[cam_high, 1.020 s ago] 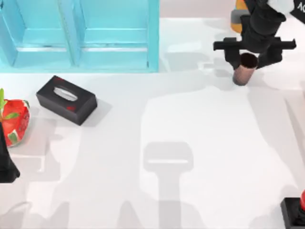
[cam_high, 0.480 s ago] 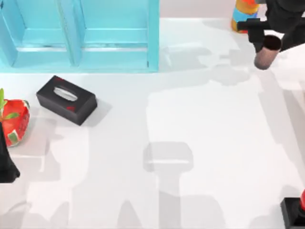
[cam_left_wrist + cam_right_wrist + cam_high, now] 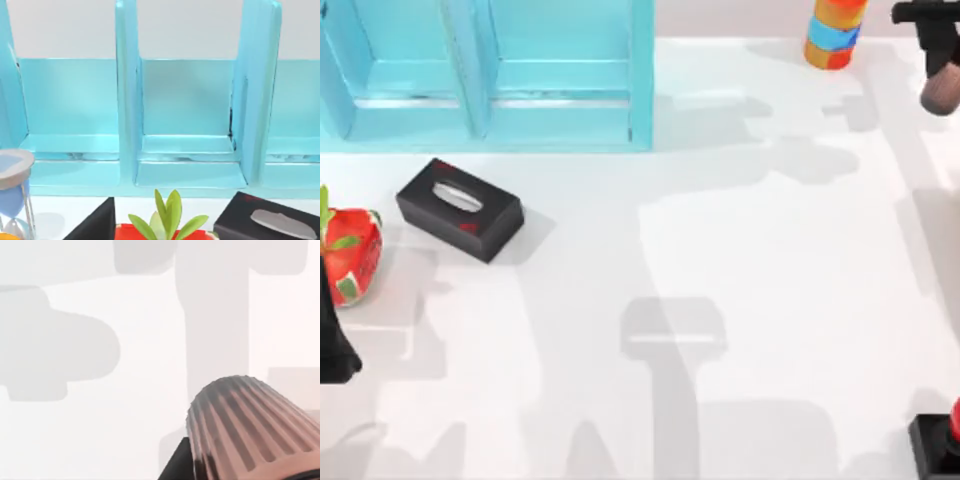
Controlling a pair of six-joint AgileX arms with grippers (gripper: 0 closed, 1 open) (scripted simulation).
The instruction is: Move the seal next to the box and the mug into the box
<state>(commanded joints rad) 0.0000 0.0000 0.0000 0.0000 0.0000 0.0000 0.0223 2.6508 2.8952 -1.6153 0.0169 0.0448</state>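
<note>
Seal [image 3: 938, 440]: table's near right corner, standing alone.
Left arm [image 3: 332, 340]: parked at left edge; finger state cannot be determined.
Right gripper [image 3: 942, 62]: far right edge, clamped on the mug [image 3: 941, 94], lifted clear of the table.
Box [image 3: 485, 70]: far left, well apart from mug.

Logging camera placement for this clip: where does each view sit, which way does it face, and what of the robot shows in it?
Top view: above the table, looking down; right gripper holding the mug at the far right edge, left arm at the left edge.
Left wrist view: faces the blue box; a dark gripper part shows low.
Right wrist view: looks down past the mug.
Shared: tissue box in top and left wrist views.
</note>
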